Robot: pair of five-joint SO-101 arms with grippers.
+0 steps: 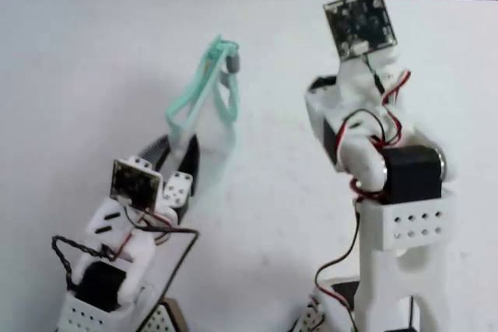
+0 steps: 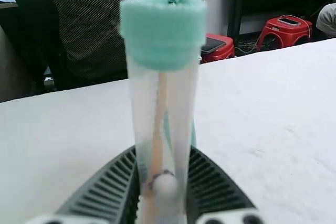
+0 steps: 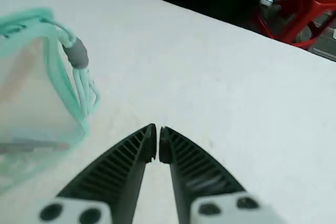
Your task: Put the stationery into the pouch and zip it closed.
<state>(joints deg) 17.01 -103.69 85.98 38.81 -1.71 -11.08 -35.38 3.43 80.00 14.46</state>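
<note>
The left gripper [image 2: 163, 153] is clamped on the narrow end of the clear pouch [image 2: 163, 93], one ribbed finger pressed against each flat side. The left wrist view looks along the pouch. Through its clear wall lie a pale wooden stick [image 2: 157, 114], perhaps a pencil, and a small white rounded piece [image 2: 164, 186] just between the fingers. The teal-trimmed far end blocks what lies beyond it. From the high view the left gripper [image 1: 177, 145] and the pouch [image 1: 204, 91] are seen side-on, the pouch reaching away from the arm on edge, but its contents cannot be made out there. Whether its far end rests on the table [image 1: 93, 60], and whether the zip is drawn, I cannot tell.

The right gripper [image 3: 157, 132] is closed to a thin slit and holds nothing. It points at bare table, with the pouch [image 3: 31, 93] off to one side and apart from it. That view gives the grey zip pull [image 3: 77, 55] and its teal cords. In the high view the right arm's circuit board [image 1: 359, 25] lies over its fingers.

White tabletop lies open between the arms and towards the far edge. Past that edge stand a red stool [image 2: 286, 30] and a black mesh chair [image 2: 94, 30]
</note>
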